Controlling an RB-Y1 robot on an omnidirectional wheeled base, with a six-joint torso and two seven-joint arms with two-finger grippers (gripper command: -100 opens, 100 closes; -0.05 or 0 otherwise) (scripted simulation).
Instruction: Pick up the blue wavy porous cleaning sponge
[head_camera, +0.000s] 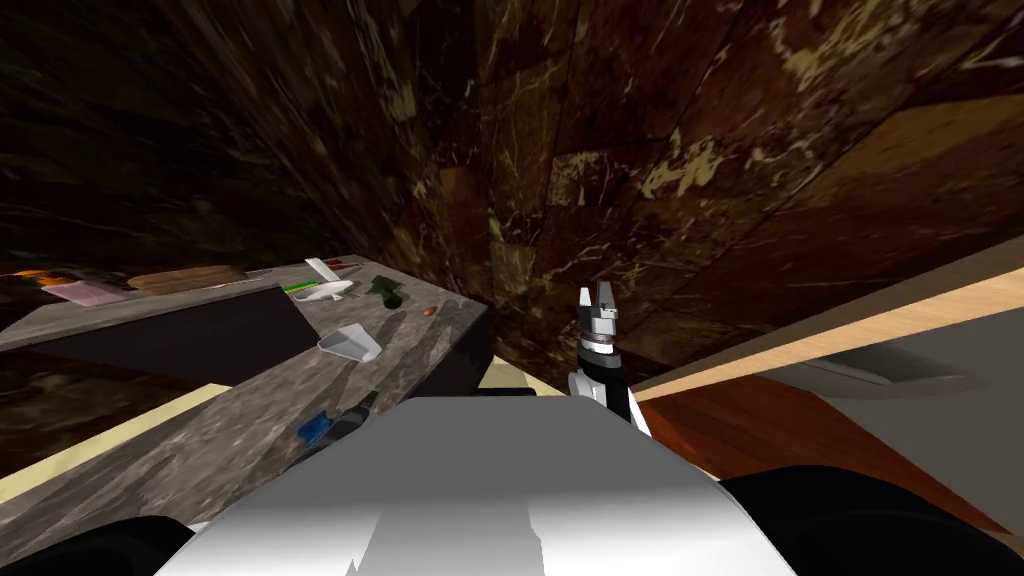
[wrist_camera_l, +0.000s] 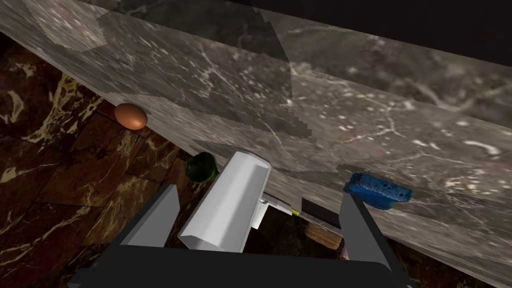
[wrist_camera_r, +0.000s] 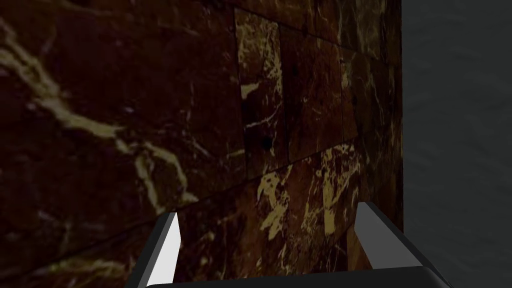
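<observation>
The blue sponge (wrist_camera_l: 377, 190) lies on the grey surface (wrist_camera_l: 350, 115) near its edge, not yet picked up; the left hand (wrist_camera_l: 260, 192) is spread wide and empty close by; grabbing and lifting are left.

We see a blue pitted sponge (wrist_camera_l: 378, 190) just beside our left gripper (wrist_camera_l: 261, 192). White tub (wrist_camera_l: 227, 202) ahead of it. Counter (wrist_camera_l: 350, 115) grey, pale-veined. Egg (wrist_camera_l: 131, 116) brown. Wall (wrist_camera_r: 150, 125) dark brown, cream-veined.
</observation>
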